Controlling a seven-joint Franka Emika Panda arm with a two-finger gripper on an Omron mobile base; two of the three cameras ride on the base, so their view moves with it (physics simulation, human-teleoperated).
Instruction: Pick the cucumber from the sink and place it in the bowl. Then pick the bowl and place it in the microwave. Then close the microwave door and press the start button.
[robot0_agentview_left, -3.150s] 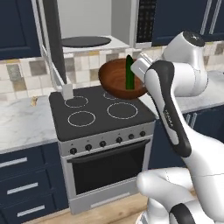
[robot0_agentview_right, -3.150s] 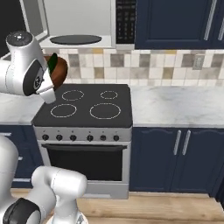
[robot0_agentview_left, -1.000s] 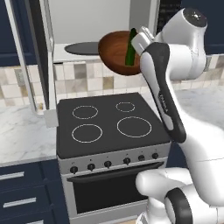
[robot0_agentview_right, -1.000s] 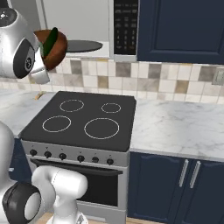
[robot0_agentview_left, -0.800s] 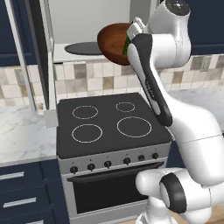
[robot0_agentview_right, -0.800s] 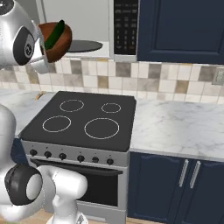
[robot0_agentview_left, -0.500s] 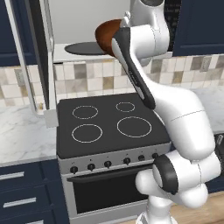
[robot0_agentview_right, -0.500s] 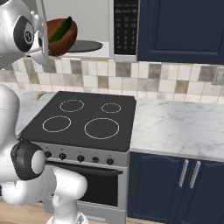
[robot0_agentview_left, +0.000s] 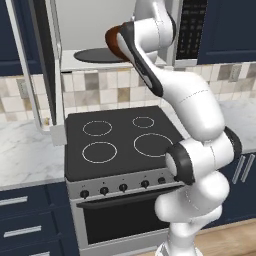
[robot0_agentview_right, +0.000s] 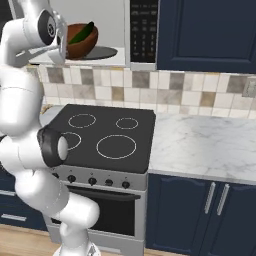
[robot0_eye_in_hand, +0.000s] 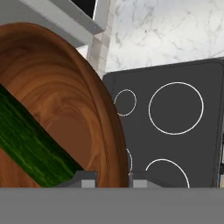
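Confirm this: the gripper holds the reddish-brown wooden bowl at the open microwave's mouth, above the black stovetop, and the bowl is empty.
Not empty. The dark green cucumber lies inside the reddish-brown wooden bowl, as the right base view and hand view show. The rest stands: the gripper holds the bowl by its rim at the open microwave, above the black stovetop.

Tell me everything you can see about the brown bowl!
The bowl is round, wide and reddish-brown, and looks like glossy wood with swirly grain inside. A dark green cucumber lies slanted in it, one end poking above the rim. The gripper pinches the bowl's rim, one finger inside and one outside, holding it up at the open microwave, just above the dark turntable. From the hand view it hangs high over the black stove.
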